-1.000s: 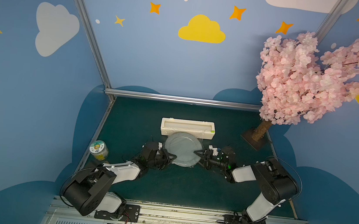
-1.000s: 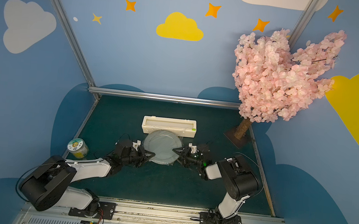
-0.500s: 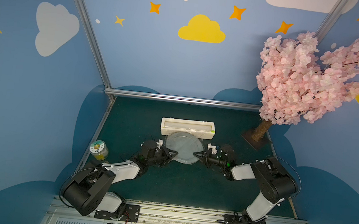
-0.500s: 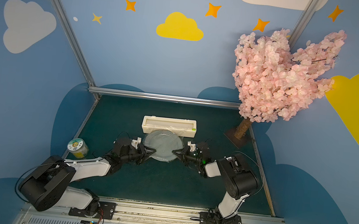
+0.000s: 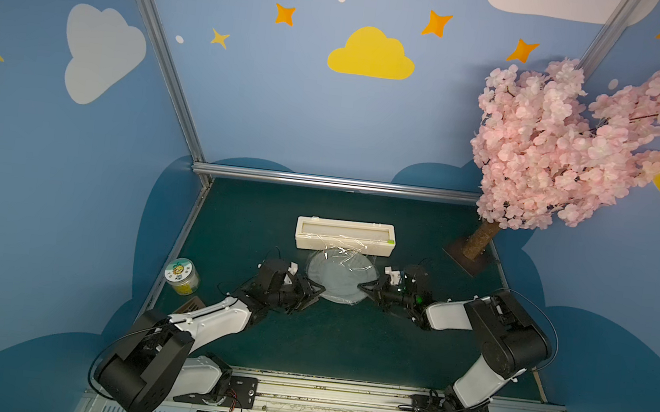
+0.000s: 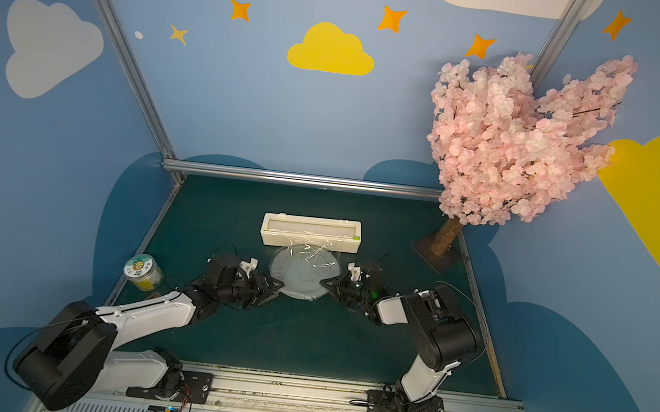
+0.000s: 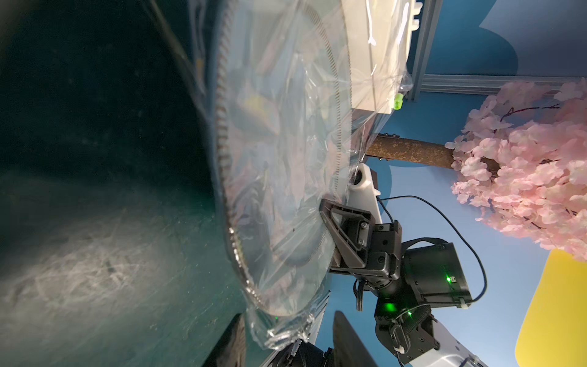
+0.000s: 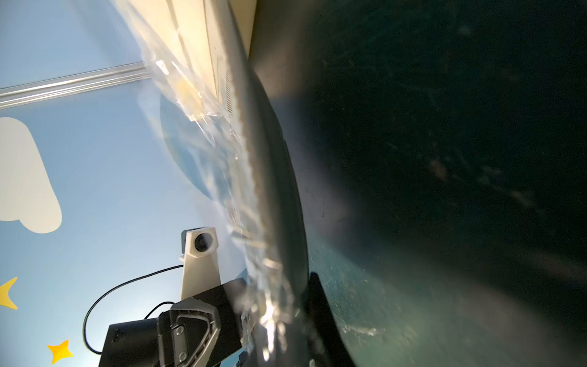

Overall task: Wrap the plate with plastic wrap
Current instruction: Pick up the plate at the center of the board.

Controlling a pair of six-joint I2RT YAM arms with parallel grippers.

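both arms are reaching low into the middle of the dark green table. the plate is sitting between the two grippers, just in front of the cream dispenser box; both top views are showing that.

the plastic wrap is running from the front of the box down over the plate. it is wrinkling and throwing white glints along the plate's far side.

the left gripper is waiting at the plate's near left rim with its jaws standing apart. in the left wrist view its two dark fingers are framing a clear gap. a loose bunch of wrap is hanging over the rim into that gap, and neither finger is pinching it.

across the plate, the right gripper is looking pinched together on the right rim, through the wrap. the left wrist view is showing its upper finger lying on top of the covered edge. the right wrist view is showing a dark finger tucked beneath the plate's grey underside. whether the plate is lying flat or tipping up on that side, i cannot tell.

off to the left, a small jar with a printed lid is standing near the table's edge, well apart from the plate. the pink blossom tree is leaning over the far right corner.
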